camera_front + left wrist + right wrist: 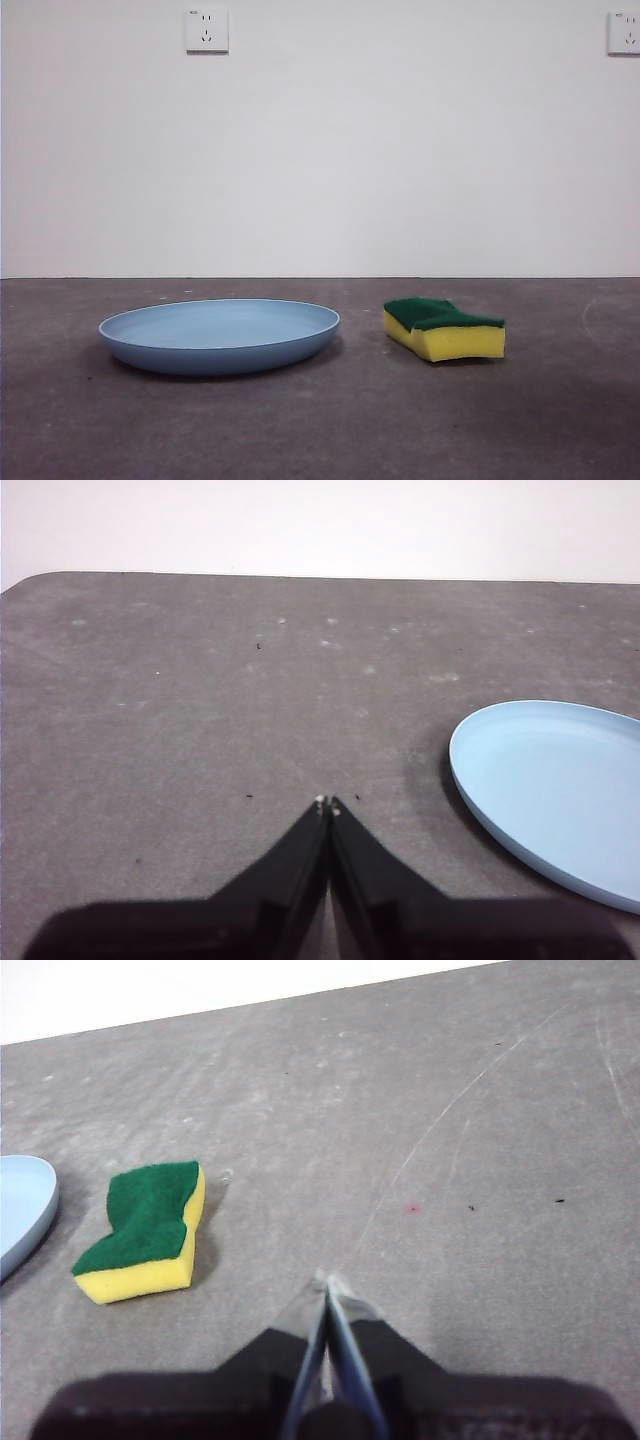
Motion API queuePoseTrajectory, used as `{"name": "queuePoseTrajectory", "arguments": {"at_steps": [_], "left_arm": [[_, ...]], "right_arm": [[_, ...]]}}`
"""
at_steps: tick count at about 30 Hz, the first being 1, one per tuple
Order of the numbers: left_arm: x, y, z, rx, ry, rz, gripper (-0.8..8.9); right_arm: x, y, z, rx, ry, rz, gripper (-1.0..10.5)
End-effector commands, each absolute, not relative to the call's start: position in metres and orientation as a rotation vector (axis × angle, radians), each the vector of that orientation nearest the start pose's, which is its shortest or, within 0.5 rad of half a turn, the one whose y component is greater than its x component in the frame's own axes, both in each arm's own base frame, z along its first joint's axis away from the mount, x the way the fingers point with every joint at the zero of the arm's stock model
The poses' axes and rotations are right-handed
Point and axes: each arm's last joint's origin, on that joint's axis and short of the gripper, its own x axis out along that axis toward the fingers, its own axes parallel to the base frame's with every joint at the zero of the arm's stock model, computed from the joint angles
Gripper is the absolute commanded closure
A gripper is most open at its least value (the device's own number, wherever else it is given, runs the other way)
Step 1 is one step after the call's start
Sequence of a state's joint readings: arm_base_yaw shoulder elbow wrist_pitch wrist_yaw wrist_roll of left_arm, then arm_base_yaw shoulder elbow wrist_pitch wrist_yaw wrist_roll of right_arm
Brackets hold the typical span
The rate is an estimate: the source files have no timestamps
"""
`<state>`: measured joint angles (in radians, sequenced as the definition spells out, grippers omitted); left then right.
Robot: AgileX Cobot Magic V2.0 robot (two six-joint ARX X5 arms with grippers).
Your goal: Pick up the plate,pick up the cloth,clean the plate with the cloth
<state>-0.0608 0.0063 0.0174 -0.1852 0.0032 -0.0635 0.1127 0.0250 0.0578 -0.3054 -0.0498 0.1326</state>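
Left gripper (327, 802), jaws pressed together, hovers beside the plate (560, 790): stiff, smooth, likely slippery (pinch its rim). Right gripper (328, 1282), also closed, waits near the sponge (148, 1228), soft and light, beside the plate on the worktop (320, 430).

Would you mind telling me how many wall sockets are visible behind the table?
2. One wall socket sits high on the wall above the plate; the second socket is at the right edge, partly cut off. Others may lie outside the frame.
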Motion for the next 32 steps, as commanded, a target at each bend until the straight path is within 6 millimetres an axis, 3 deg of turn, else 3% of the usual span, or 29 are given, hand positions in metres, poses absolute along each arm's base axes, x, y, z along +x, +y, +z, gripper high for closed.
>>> {"name": "queuePoseTrajectory", "arguments": {"at_steps": [1, 7, 13, 22, 32], "left_arm": [[0.096, -0.006, 0.147, -0.063, 0.183, -0.055, 8.17], [0.096, -0.006, 0.149, -0.176, 0.180, -0.055, 8.19], [0.092, -0.006, 0.165, -0.246, 0.168, -0.069, 8.19], [0.094, -0.007, 0.204, -0.268, 0.240, -0.087, 8.19], [0.129, -0.015, 0.256, -0.245, 0.477, -0.254, 8.19]], "right_arm": [[0.092, 0.012, 0.149, 0.133, 0.296, 0.145, 9.5], [0.092, 0.012, 0.150, 0.275, 0.303, 0.125, 9.5], [0.090, 0.012, 0.165, 0.375, 0.282, 0.122, 9.6], [0.095, 0.013, 0.209, 0.377, 0.283, 0.143, 9.6], [0.125, 0.020, 0.261, 0.260, 0.441, 0.264, 9.5]]}}
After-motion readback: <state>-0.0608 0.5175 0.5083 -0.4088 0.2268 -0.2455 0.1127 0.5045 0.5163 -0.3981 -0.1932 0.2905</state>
